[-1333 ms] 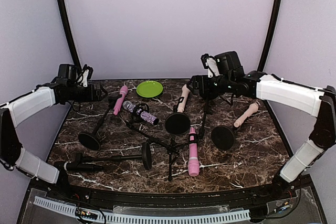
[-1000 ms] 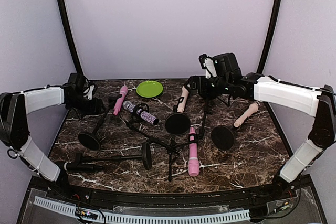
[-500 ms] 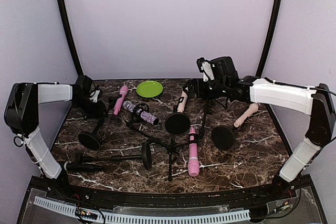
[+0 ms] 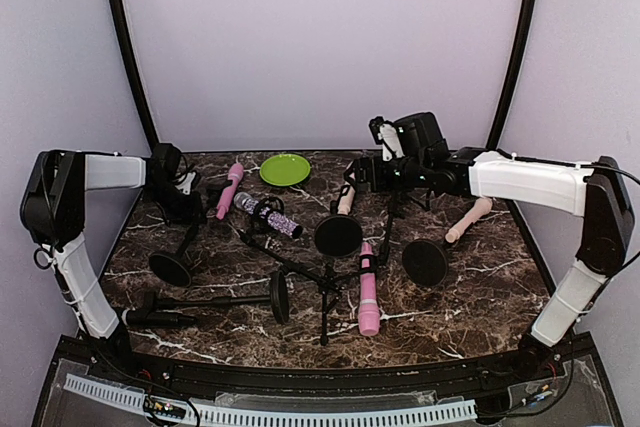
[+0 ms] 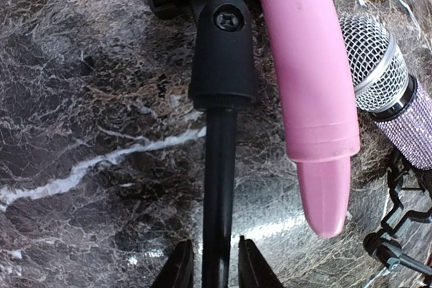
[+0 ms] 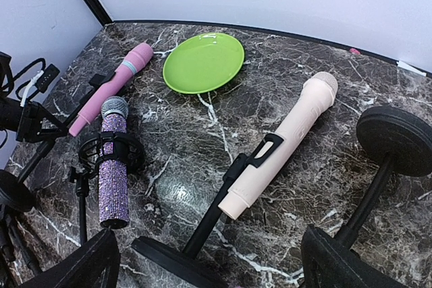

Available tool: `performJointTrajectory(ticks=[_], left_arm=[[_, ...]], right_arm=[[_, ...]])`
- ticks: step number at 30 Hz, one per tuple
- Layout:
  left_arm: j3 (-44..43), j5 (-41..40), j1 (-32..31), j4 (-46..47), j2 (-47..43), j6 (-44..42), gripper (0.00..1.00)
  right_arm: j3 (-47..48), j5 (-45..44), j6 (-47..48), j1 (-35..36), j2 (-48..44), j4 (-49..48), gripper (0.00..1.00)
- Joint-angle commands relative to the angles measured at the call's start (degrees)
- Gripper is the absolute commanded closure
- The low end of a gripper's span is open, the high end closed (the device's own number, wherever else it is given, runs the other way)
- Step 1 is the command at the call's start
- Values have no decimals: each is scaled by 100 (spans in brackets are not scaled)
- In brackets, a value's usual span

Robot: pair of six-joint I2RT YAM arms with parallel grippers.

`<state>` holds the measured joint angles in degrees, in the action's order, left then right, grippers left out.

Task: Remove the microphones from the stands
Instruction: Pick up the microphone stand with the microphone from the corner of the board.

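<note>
Far left corner of the tabletop point(image 4: 485, 292), and the left pincer point(image 5: 216, 269) sits low on the black stand pole point(image 5: 219, 187), fingers set narrow on either side of it. Whether they truly bite the pole, the wrist view does not settle. Just up the pole, the clip point(image 5: 223, 45) carries the pink microphone point(image 5: 314, 92), which runs roughly alongside the pole with its slim tail end free. This looks like the lifting step: grip the stand so it can come up with the microphone still clipped in.

The right pincer point(image 6: 209, 254) hangs wide and empty farther along the far edge, above a cream microphone point(image 6: 280, 143) that sits clipped in a stand of its own. The next move probably falls to the left arm. The right one would still have to cross over, take the pink body and draw it out of the clip along its length. A sideways tug could drag the stand with it.

It is crowded over there. The glitter microphone point(image 5: 381, 79) in its mount lies just beside the pink tail, so fingers get little room on that side. The green plate point(image 4: 285, 169) rests by the far edge between the arms, and a round base point(image 4: 338, 235) stands mid-tabletop.
</note>
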<state>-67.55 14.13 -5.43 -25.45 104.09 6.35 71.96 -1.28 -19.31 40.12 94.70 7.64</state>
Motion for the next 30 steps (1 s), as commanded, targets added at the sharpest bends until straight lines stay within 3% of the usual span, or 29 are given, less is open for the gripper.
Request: performJointTrajectory(ticks=[1,6,8,17,30], left_arm=[[-92,66,-19,-134,-11,-81,77],[-81,143,-29,-84,-85,-72,97],[-56,98,-33,-41,-220,-72,100],[657,-151,-28,926,-1806,-40,100],[1132,-175,-28,1678,-2860,-46,100]], right_arm=[[46,31,41,40,-8,-237,6],[-25,40,8,40,-85,-283,6],[-70,25,-23,38,-136,-327,6],[-277,-116,-276,33,-340,-924,5],[-104,-121,-429,31,-409,-1148,4]])
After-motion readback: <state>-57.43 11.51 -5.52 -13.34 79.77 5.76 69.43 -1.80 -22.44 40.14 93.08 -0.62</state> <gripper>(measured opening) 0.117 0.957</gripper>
